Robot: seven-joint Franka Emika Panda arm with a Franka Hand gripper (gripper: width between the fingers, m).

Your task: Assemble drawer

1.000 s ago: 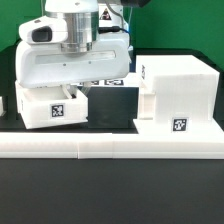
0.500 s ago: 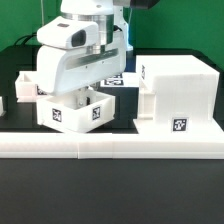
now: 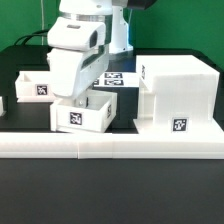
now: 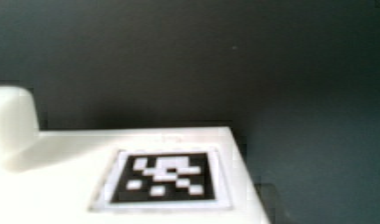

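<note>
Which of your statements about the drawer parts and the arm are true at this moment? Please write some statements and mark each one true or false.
1. The large casing stands at the exterior view's right. True.
2. The arm hangs over a small tray. True.
3. That small tray sits inside the large casing. False: it stands outside, beside the casing, toward the exterior view's left.
4. The large casing bears no tag. False: a black-and-white tag shows low on its front face.
5. A second tray stands farther toward the exterior view's left. True.
</note>
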